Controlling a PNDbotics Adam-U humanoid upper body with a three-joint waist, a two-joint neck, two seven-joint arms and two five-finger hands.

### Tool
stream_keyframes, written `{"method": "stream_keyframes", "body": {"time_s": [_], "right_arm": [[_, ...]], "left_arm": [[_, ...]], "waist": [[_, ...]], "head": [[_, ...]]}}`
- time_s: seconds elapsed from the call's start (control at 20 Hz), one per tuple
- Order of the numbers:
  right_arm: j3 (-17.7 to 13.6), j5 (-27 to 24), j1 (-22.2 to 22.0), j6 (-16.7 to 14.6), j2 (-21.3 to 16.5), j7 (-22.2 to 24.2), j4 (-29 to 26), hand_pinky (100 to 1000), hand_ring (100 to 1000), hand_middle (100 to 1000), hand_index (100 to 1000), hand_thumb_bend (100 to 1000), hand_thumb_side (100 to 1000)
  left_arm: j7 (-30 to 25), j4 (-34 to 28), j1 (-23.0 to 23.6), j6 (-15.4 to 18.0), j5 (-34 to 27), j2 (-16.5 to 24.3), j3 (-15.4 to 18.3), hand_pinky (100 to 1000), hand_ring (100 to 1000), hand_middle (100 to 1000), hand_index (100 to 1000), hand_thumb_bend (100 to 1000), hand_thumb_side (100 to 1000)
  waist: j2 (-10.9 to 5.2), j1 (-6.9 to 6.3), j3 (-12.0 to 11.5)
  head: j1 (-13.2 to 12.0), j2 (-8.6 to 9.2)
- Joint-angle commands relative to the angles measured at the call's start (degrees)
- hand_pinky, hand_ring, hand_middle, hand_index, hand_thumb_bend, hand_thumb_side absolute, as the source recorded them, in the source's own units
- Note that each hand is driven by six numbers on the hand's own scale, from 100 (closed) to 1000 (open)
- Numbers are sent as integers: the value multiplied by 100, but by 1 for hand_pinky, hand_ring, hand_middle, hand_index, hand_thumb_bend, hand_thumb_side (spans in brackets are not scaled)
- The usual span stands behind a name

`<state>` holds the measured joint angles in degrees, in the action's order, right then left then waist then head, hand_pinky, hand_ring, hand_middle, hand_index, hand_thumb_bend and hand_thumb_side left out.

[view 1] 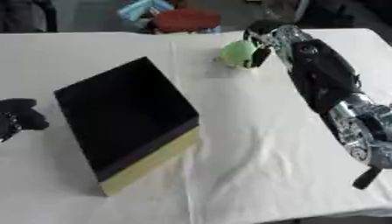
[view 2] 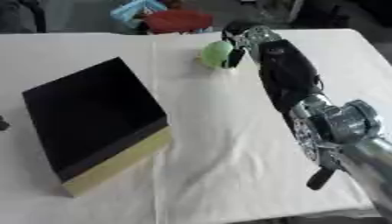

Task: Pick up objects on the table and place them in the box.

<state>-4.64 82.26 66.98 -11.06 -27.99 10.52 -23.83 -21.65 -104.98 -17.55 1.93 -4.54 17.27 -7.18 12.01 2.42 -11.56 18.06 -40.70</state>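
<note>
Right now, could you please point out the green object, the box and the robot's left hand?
green object (view 1: 237, 53), left eye view, its rounded face.
box (view 1: 122, 109), left eye view, dark interior.
left hand (view 1: 21, 114), left eye view, its back.

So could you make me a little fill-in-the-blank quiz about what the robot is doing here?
1. The right robot hand is at a small round object coloured ____.
2. The open box has a ____ inside.
3. The left robot hand shows at the picture's ____ edge.

Missing words: green; black; left
</note>
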Motion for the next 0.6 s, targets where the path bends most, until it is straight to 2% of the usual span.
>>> {"method": "stream_keyframes", "body": {"time_s": [0.05, 0.35, 0.6], "right_arm": [[-50, -255, 102, -29, -102, -220, -185, 671, 580, 369, 457, 124, 100], [-11, -741, 173, -198, -73, -437, -488, 658, 549, 341, 428, 100, 100], [142, -1257, 268, -588, 30, -341, -1003, 659, 540, 334, 422, 100, 100]], "left_arm": [[20, -87, -56, 10, -24, 78, 59, 740, 662, 606, 808, 336, 800], [20, -87, -49, 6, -32, 82, 61, 740, 662, 605, 807, 333, 800], [16, -83, -48, 2, -38, 84, 55, 741, 662, 605, 808, 332, 801]], "waist": [[-105, -27, 19], [-130, -26, 40], [-149, -17, 41]], "head": [[4, 61], [-5, 58], [8, 46]]}}
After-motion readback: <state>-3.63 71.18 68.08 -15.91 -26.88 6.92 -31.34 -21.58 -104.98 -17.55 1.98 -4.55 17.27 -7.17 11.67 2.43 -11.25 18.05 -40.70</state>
